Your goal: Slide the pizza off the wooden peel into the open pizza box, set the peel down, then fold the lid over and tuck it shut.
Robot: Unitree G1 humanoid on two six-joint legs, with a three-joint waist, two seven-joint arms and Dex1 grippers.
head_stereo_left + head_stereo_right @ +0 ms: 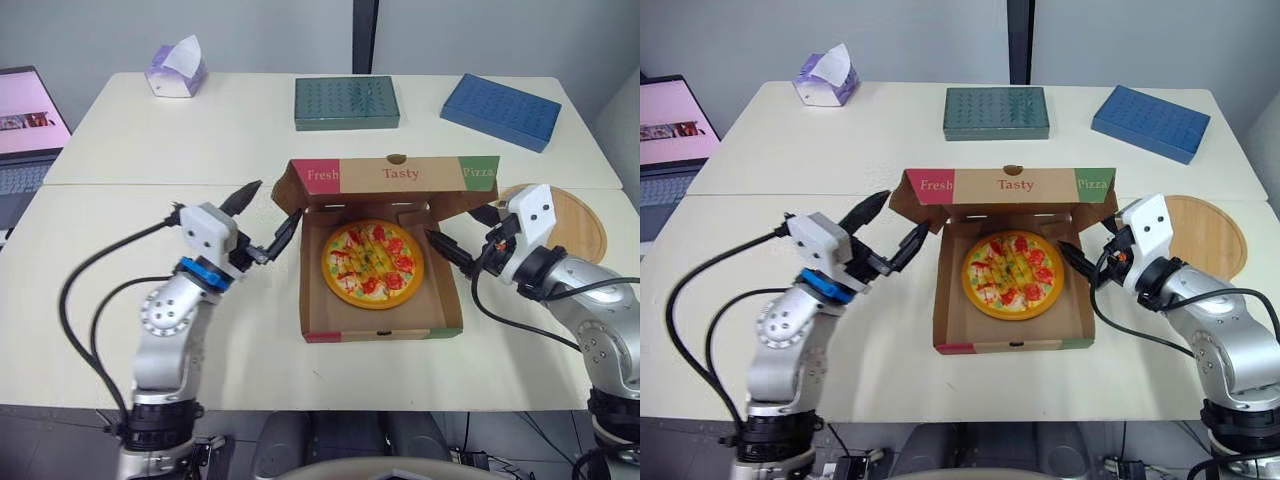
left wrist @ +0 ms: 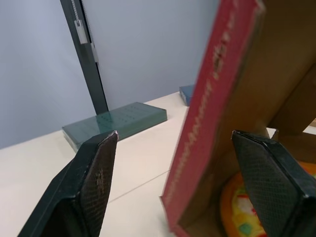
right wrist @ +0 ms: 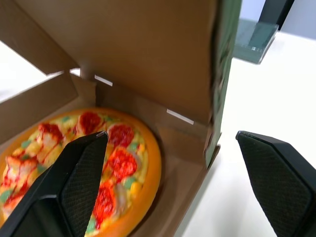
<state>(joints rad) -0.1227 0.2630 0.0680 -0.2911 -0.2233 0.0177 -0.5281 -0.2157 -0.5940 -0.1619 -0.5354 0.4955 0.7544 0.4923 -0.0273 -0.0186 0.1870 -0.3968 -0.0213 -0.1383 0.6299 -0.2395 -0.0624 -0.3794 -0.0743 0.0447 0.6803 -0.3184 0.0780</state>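
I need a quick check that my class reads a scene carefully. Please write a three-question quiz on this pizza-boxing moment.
1. True or false: the pizza already lies inside the pizza box.
2. Where is the wooden peel? A: inside the box. B: lying flat to the robot's right of the box. C: held in the right jaws.
3. Fill in: both the left jaws and the right jaws stand ___, one pair at each side of the raised lid.

Key: 1 true; 2 B; 3 open.
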